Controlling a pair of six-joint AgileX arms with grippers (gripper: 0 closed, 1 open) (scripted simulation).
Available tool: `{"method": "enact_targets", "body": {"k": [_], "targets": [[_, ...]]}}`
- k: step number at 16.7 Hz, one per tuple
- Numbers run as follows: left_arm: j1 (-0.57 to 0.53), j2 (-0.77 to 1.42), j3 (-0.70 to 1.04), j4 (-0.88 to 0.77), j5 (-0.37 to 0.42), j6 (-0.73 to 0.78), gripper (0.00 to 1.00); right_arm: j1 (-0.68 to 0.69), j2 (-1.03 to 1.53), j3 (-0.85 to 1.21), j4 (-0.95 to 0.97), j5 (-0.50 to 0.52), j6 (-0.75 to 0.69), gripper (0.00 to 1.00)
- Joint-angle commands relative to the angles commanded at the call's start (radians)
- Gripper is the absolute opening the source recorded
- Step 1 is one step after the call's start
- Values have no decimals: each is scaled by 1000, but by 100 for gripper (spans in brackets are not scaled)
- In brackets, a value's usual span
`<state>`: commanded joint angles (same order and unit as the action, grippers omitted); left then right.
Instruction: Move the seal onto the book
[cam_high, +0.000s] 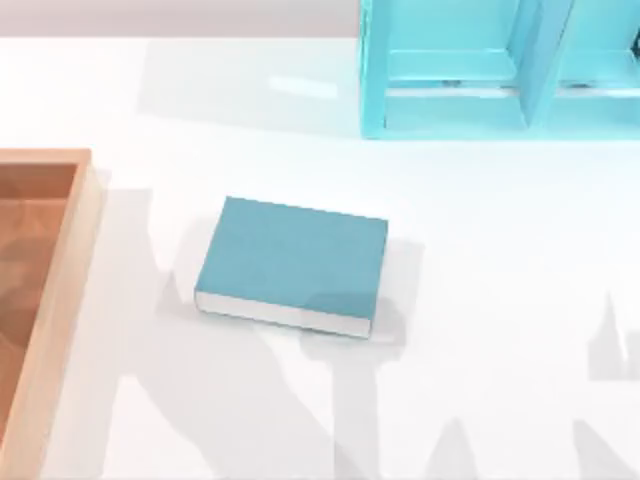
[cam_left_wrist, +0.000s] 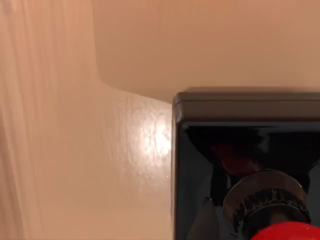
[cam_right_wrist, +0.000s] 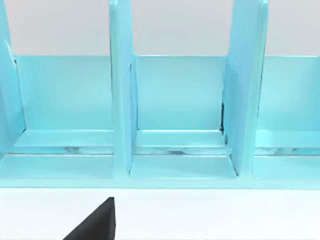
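the seal (cam_left_wrist: 250, 200), black block base with a red knob, sits right under my left wrist camera on a tan wooden surface (cam_left_wrist: 100, 150). whether my left tool grips it i cannot tell. the teal book (cam_high: 292, 262) lies flat mid-tabletop (cam_high: 500, 300), between a wooden tray (cam_high: 45, 300) and a cyan shelf unit (cam_high: 450, 110).

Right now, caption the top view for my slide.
Teal-blue hardcover book lying flat mid-table, wooden tray left, cyan shelf unit behind.

Plain teal book (cam_high: 292, 260), red-knobbed black seal (cam_left_wrist: 250, 165), light cyan shelf (cam_high: 500, 70), brown wooden tray (cam_high: 45, 300).
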<state>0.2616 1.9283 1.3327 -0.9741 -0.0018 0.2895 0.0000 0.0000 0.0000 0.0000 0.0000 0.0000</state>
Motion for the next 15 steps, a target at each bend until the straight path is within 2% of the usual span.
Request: {"method": "enact_targets", "body": {"k": [4,10,12,15], "targets": [[-85,-5,111,-116,0,-103,0,0,0,0,0,0,0,100],[-352,-58,399,-485,0,-356,0,0,0,0,0,0,0,100],[-414,-78,463,-550,0,-415,0,0,0,0,0,0,0,100],[-436,-87,485,-573,-1,-437,0,0,0,0,0,0,0,100]]}}
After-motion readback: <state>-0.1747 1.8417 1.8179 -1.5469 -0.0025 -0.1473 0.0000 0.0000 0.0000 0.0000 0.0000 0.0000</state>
